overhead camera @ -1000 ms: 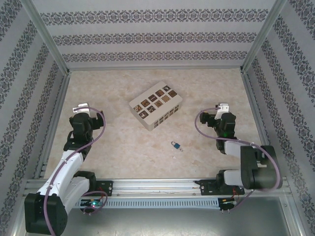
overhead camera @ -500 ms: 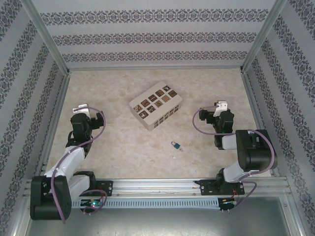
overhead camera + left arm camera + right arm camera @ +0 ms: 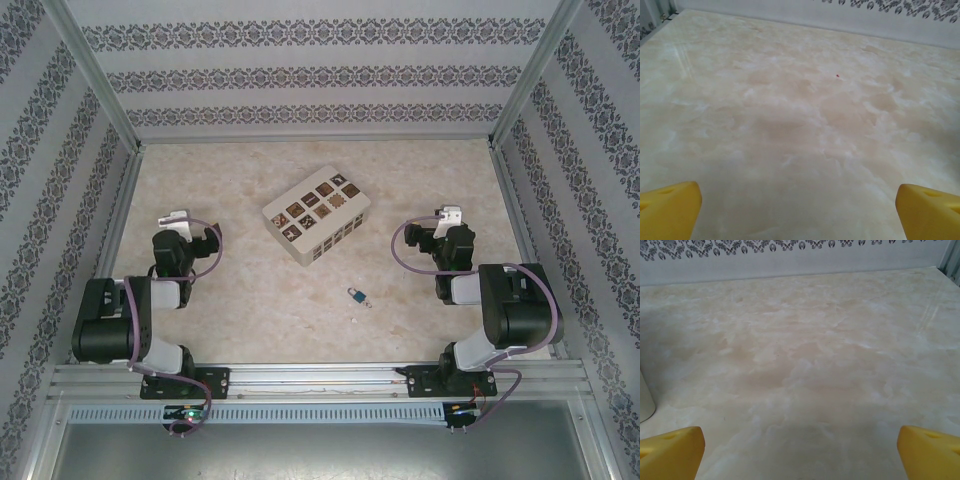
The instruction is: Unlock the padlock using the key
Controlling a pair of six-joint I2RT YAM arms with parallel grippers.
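While the left fingers (image 3: pixel 667 210) and right fingers (image 3: pixel 670 452) gape wide, holding nothing, the left arm (image 3: pixel 110 325) has folded back.

A beige marbled counter (image 3: pixel 250 300) sits evenly lit inside an aluminium frame (image 3: pixel 95 75), enclosed on three sides by pale walls (image 3: pixel 320 75) printed with dark ornamental bands.

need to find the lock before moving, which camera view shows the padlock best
The top external view: the padlock lies on the table, a small blue body on the near side of the white box. Both wrist views look across bare tabletop past their own yellow jaws, aimed away from it.
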